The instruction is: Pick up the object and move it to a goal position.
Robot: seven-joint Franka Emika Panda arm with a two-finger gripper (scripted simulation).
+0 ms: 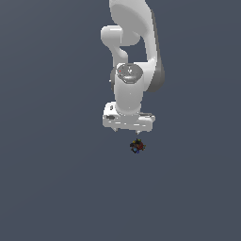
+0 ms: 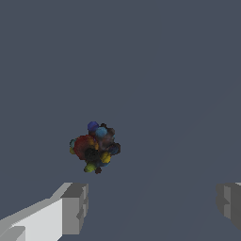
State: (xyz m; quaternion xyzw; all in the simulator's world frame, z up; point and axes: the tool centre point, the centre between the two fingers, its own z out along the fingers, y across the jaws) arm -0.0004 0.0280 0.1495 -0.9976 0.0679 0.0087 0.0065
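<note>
white tool (image 1: 128, 128) spread wide, speckled dark object (image 2: 95, 147) untouched, pads (image 2: 74, 208) clear only from wrist

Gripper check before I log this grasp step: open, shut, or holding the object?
Gripper: open, fingers wide apart, holding nothing; the object lies apart from them.

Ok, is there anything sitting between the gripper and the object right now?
Nothing visible. The gripper is open above the object, and the wrist view shows only bare grey floor between the fingers and the object.
</note>
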